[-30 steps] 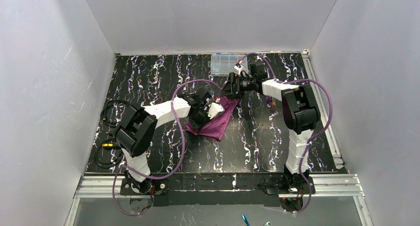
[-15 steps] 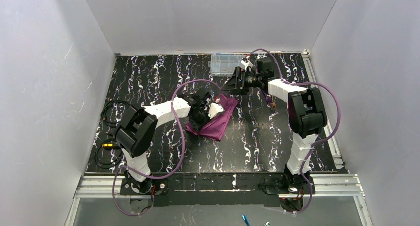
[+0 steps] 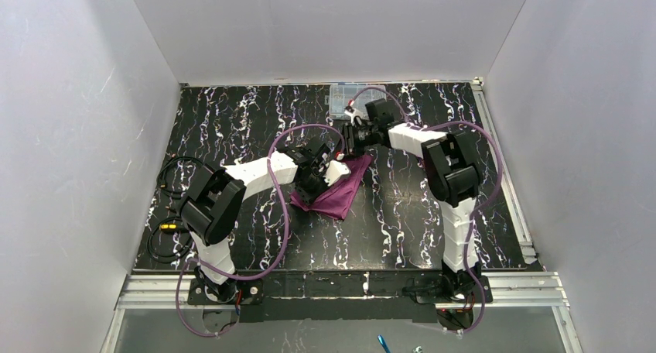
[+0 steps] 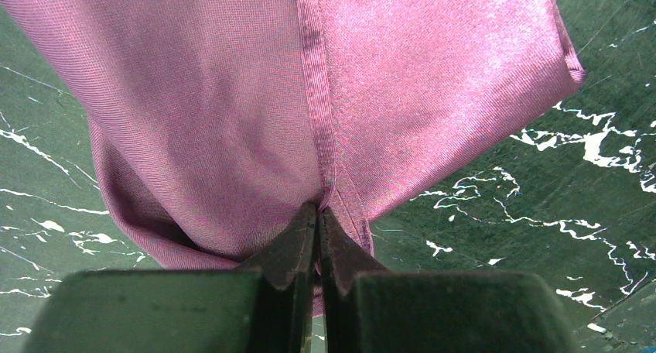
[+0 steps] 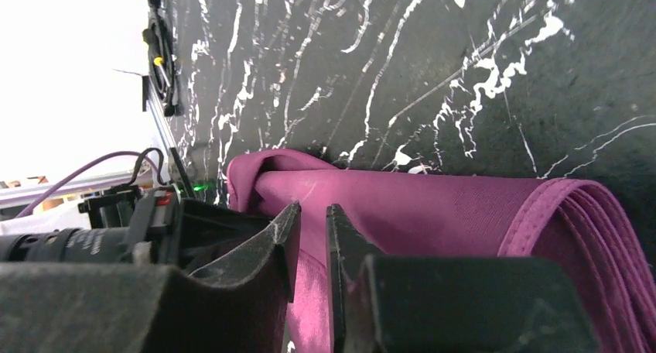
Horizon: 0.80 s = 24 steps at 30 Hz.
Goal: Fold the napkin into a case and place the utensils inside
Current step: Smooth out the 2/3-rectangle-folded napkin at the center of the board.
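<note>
On the marbled tabletop (image 3: 232, 121), the folded napkin (image 3: 348, 186) is laid mid-surface, its long axis slanted near-left to far-right, with bare surface all round. Its hem is clamped by the fully closed left end effector (image 4: 318, 214). The right end effector (image 5: 308, 214) is held at the far corner, nearly closed; any grip cannot be told.

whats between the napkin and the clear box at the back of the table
In the top view the right arm sits between the box and the napkin, its jaws down near the napkin's far corner; otherwise bare table.
</note>
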Each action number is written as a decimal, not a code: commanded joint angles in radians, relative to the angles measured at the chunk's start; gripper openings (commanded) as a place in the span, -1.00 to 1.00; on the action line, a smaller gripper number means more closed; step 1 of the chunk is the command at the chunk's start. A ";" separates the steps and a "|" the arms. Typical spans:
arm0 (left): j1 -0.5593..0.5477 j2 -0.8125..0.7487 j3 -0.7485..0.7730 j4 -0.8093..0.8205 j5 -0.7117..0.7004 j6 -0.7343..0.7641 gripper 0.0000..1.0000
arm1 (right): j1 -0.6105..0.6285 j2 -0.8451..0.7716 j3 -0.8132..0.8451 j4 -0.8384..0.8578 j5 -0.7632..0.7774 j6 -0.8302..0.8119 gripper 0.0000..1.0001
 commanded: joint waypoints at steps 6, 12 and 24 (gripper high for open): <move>0.002 -0.024 0.015 -0.013 0.010 0.010 -1.00 | -0.013 0.146 0.022 0.053 0.026 0.055 -0.53; 0.002 -0.020 0.009 -0.013 0.013 0.016 -1.00 | -0.030 0.201 -0.014 0.079 0.011 0.067 -0.57; 0.067 -0.029 0.295 -0.237 0.225 -0.112 -0.20 | -0.024 0.135 -0.017 0.126 -0.020 0.091 -0.50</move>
